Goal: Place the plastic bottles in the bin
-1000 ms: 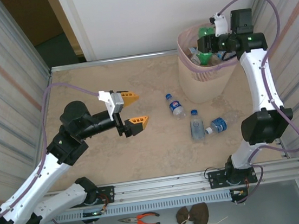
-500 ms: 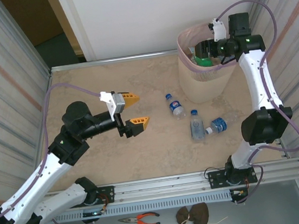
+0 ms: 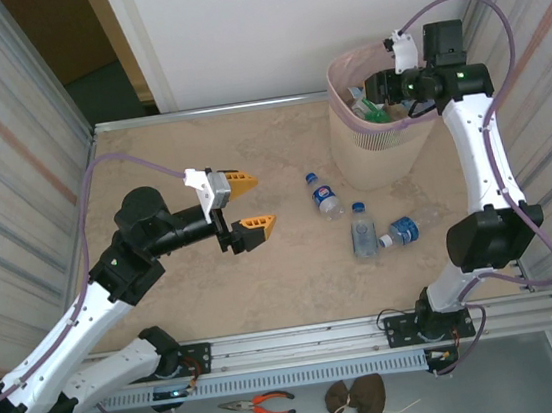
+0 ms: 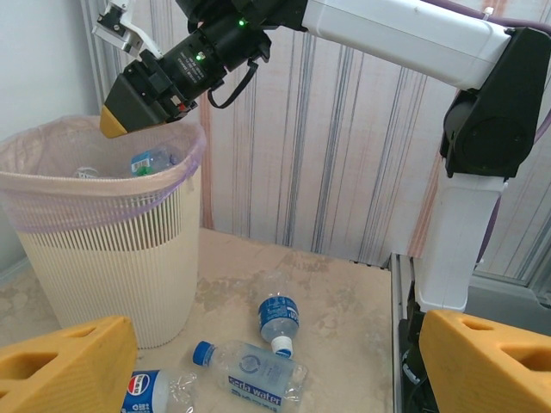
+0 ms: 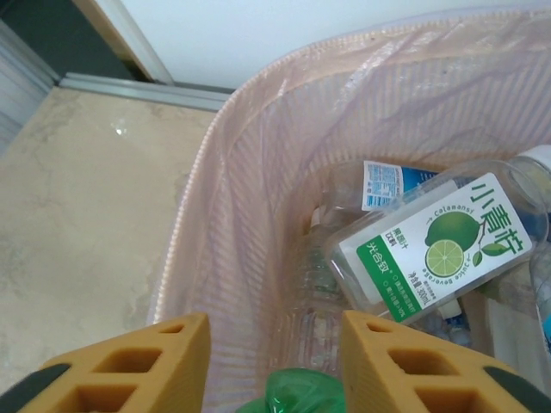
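Three clear plastic bottles with blue or white caps and labels lie on the table: one (image 3: 325,193) by the bin's foot, two (image 3: 362,230) (image 3: 400,231) nearer the right arm. The left wrist view shows them too (image 4: 280,320) (image 4: 250,372) (image 4: 159,391). The beige ribbed bin (image 3: 379,143) (image 4: 103,249) with its pink liner (image 5: 250,198) holds several bottles, among them a white-green labelled one (image 5: 439,245). My right gripper (image 3: 374,89) (image 5: 271,361) hangs over the bin's mouth, jaws apart, with a green bottle (image 5: 288,394) just under the gap. My left gripper (image 3: 245,202) (image 4: 271,344) stands open above mid-table, left of the bottles.
Striped curtains close in the left and right sides, and a rail (image 3: 372,331) runs along the near edge. The right arm's white links (image 4: 448,224) rise beside the bin. The floor below holds pliers (image 3: 260,403).
The right gripper has shifted a little over the bin, and the green bottle seen at its jaws now sits lower, inside the rim. The left arm has not moved.
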